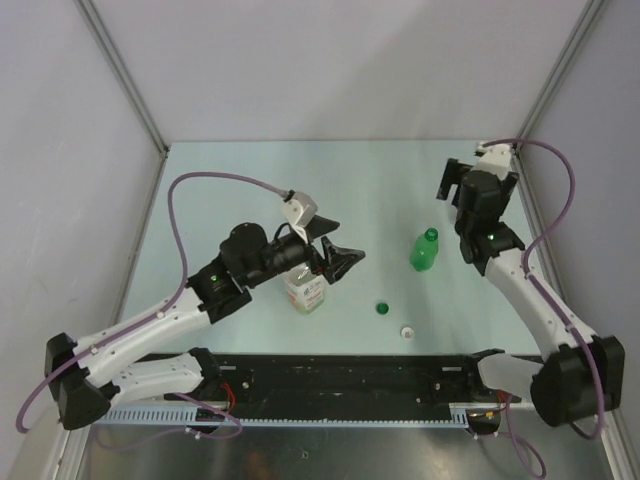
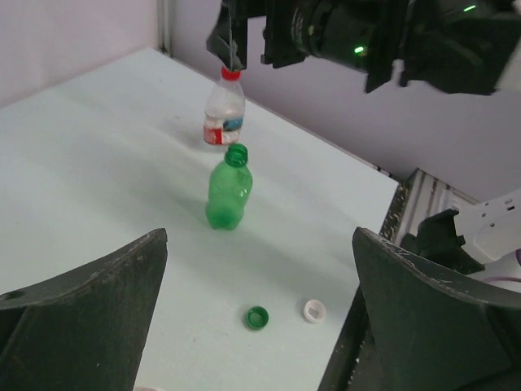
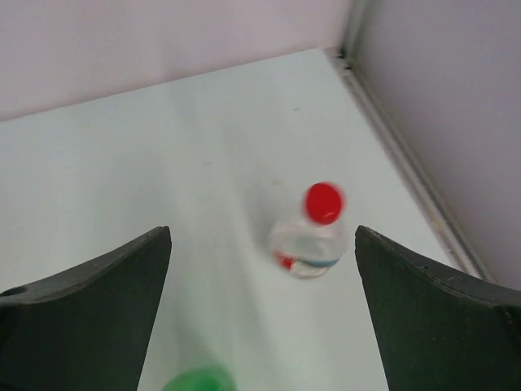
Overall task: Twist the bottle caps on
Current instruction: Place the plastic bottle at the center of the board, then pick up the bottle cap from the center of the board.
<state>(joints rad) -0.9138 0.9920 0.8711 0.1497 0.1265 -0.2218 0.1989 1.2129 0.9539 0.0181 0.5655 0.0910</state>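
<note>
The right gripper (image 3: 260,236) is open, its two dark fingers spread wide with nothing between them. It hangs above the small clear bottle (image 3: 303,251) in the far right corner of the table (image 1: 250,170). The red cap (image 3: 324,202) sits on that bottle's neck, so this first cap looks fitted and let go.

The left gripper (image 1: 338,247) is also open and empty. It hovers near the middle of the table, just over the wide clear bottle (image 1: 306,292) with the orange label.

The green bottle (image 1: 425,250) stands upright right of centre, between the two arms, and its neck is open. The green cap (image 1: 381,309) lies loose on the table, nearer than the green bottle and a little to its left. The white cap (image 1: 407,330) lies just beside it, to the right and nearer the front edge.

Two caps therefore remain to be done. The next move probably calls for one gripper to come down on the green cap and pinch it by its rim. The other would then steady the green bottle so the cap can be set square on the neck and turned.

Several things are hard to make out:
- From above, the right arm hides the small bottle and its red cap.
- The right wrist view is blurred, so whether the red cap is fully tight cannot be told.
- The left arm covers the neck of the wide bottle.
- The right wrist view shows only the green bottle's top, cut off at the lower edge.
</note>
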